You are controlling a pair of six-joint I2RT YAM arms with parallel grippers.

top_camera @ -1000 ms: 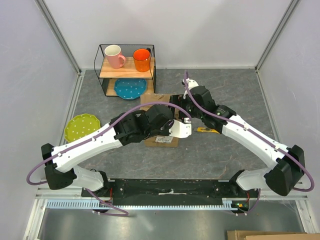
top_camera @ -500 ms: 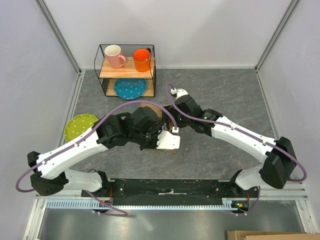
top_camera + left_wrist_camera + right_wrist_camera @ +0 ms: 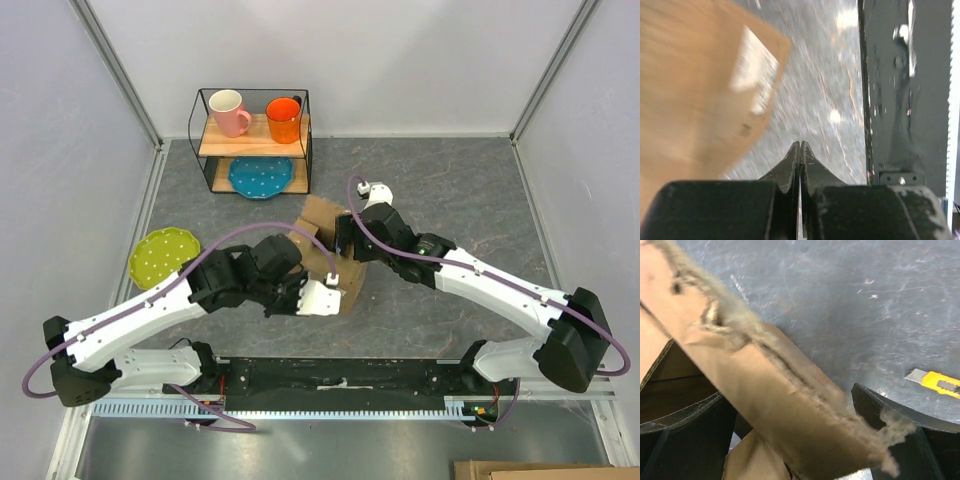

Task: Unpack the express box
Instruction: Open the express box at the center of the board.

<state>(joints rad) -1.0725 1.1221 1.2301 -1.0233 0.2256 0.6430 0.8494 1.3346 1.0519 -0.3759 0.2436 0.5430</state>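
- Express box sits mid-bench, tipped, top flaps open.
- Right gripper: fingers spread wide, straddling a torn flap. My read: positioned to pull it open.
- Left gripper: fingers pressed together, empty, just beside the box's labelled side.
- Box interior is dark, so I can't tell the contents.
- Utility knife lies on the bench, apart from the box.

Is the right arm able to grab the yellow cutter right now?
Probably not straight away. The right gripper is open, but a torn flap of the express box sits between its fingers. The yellow utility knife lies uncovered on the table nearby; the gripper would likely need to clear the flap first.
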